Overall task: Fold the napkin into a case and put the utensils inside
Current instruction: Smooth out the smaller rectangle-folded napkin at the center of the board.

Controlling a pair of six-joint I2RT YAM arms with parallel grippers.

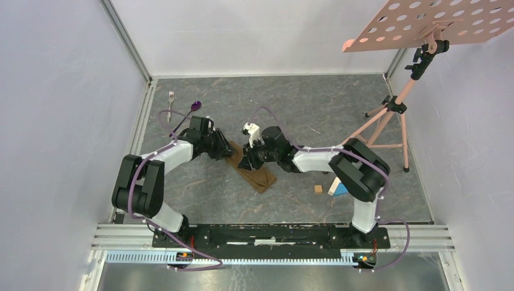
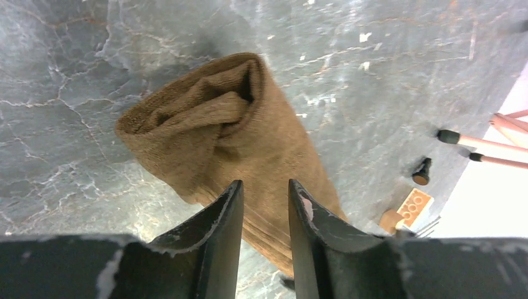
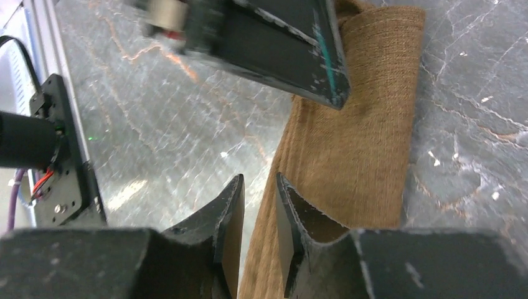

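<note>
Grey marbled counter [image 1: 291, 103] is enclosed by white walls [image 1: 254, 36]. Nearest, to the right, little wooden and blue blocks [image 1: 330, 188] are seen (no part of this job). At the centre the napkin [image 2: 249, 137] lies as a long narrow case [image 1: 260, 176], with one end puckered open. The right gripper [image 3: 259, 180] is held over one long edge, jaws slightly parted and nothing pinched. The left gripper [image 2: 266, 187] is likewise narrowly parted and empty above the cloth. Far left, the fork [image 1: 171, 97] and spoon [image 1: 194, 107] lie well apart from it. The cloth is judged soft, light and limp, so only the top layer at the mouth should be pinched. The utensils, stiff and slick, are best taken across their handles.
</note>
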